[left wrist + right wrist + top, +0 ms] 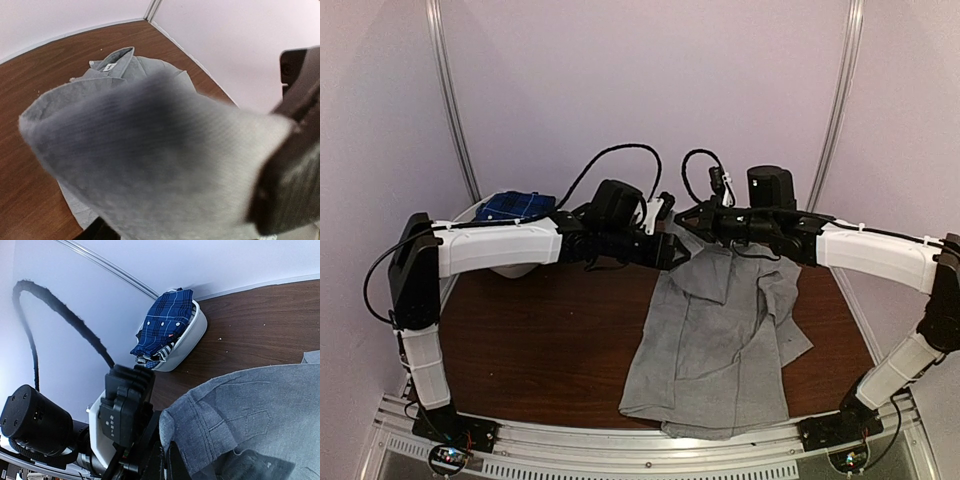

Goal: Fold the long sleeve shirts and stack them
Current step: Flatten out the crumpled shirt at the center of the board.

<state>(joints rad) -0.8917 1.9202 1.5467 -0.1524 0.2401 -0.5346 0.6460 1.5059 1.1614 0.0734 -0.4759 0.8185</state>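
Note:
The grey long sleeve shirt (720, 340) lies lengthwise on the right half of the table, with its far end lifted off the wood. My left gripper (677, 250) and right gripper (688, 222) meet at that raised end, the right shut on the cloth, the left still closing on it. In the left wrist view the grey cloth (150, 150) fills most of the frame and partly hides the jaws; the collar (116, 61) rests on the table beyond. In the right wrist view a seamed fold of the shirt (250, 415) runs into my right gripper (172, 465). A dark blue plaid shirt (515, 205) lies in the basket, also in the right wrist view (165, 322).
The white oval basket (510, 268) stands at the back left corner, also seen in the right wrist view (192, 335). The brown table (550, 340) is bare wood left of the shirt. The shirt's near hem reaches the front rail (620, 450). Walls close in on all sides.

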